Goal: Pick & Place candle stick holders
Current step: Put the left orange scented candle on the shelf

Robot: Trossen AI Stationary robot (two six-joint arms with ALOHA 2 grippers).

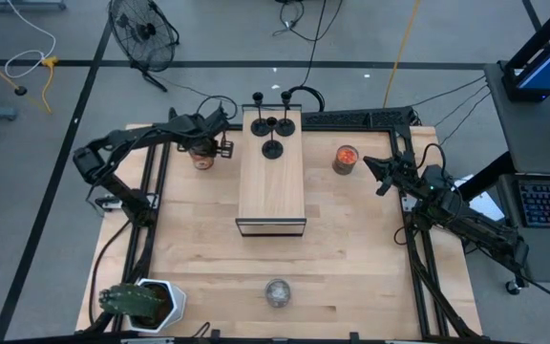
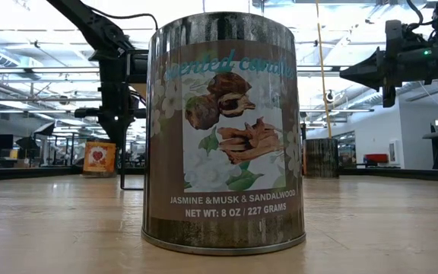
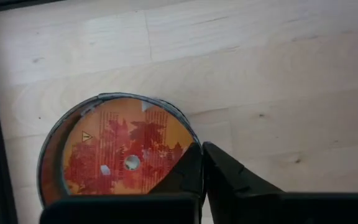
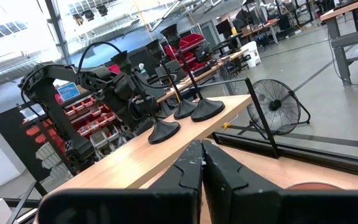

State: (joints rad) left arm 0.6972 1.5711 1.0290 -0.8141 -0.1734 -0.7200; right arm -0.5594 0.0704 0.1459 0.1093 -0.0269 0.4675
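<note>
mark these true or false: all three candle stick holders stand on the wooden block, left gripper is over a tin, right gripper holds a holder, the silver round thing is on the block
All three candle stick holders stand on the wooden block: true, clustered at its far end.
The left gripper is over a tin: true, its shut fingers sit above the orange-red top.
The right gripper holds a holder: false, it is shut on nothing, apart from the block.
The silver round object is on the block: false, it sits on the table at the near edge.
</note>
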